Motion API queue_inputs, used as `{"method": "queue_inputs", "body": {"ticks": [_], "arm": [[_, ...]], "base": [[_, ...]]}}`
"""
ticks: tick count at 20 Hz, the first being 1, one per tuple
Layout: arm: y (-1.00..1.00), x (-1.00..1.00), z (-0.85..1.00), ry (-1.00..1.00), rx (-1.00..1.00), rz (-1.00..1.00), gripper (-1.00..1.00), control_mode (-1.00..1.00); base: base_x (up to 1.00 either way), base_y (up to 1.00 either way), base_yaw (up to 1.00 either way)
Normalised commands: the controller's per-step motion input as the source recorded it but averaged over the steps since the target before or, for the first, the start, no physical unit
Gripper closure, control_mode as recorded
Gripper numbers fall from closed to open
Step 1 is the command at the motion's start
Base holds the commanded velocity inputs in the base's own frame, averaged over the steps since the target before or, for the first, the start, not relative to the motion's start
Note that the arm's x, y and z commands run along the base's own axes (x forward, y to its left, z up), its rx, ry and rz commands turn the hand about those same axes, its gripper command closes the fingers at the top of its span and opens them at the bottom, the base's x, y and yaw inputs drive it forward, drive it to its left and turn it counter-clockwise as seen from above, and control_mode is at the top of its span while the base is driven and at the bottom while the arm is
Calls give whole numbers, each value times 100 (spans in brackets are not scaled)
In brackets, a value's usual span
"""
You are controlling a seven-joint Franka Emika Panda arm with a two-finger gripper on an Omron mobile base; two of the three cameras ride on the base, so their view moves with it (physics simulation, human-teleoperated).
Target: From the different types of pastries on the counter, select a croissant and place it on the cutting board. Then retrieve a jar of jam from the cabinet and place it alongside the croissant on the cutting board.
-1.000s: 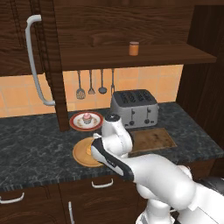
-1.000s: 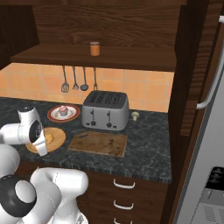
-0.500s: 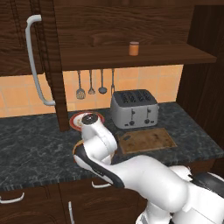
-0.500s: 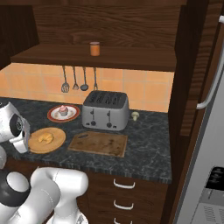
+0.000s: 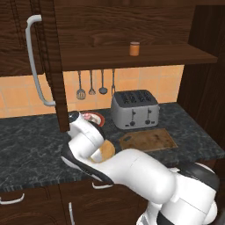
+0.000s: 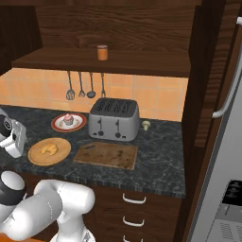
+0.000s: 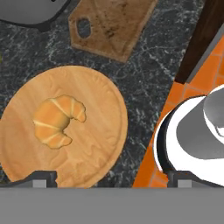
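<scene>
The croissant [image 7: 57, 120] lies on a round light-wood plate [image 7: 94, 144], below my open gripper [image 7: 112, 178], whose jaws stand wide with nothing between them. From the right base view the croissant [image 6: 47, 149] sits left of the cutting board [image 6: 106, 155], with my hand [image 6: 12, 137] hovering at the plate's left side. The pink-frosted cupcake [image 6: 68, 119] stands on a red-rimmed plate behind. The jar of jam [image 6: 102, 52] stands on the cabinet shelf [image 6: 142, 68]. The left base view shows the cutting board [image 5: 149, 139] bare and the jar [image 5: 134, 48] above it; my arm hides the croissant.
A silver toaster [image 6: 115, 119] stands behind the board, and utensils [image 6: 80, 86] hang on the tiled wall. A small pale item [image 6: 146, 125] sits right of the toaster. The counter's front edge [image 7: 199, 39] runs close past the round plate. A tall door handle [image 5: 35, 66] hangs at left.
My arm has swung left along the counter, carrying the hand from over the round plate to its left side. The jaws have stayed open. The pastries, board and jar have not moved.
</scene>
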Motion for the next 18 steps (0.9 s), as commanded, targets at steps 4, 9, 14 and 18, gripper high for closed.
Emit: {"method": "queue_inputs", "body": {"ticks": [4,9,14,18], "arm": [[-21,26,-40,-11,-7,3,-100,-100],[-32,25,-23,-14,-2,4,-100,-100],[0,10,3,-4,-1,0,-100,-100],[0,32,-3,-1,0,-1,-100,-100]], "base": [[0,0,0],[0,0,0],[0,0,0],[0,0,0]]}}
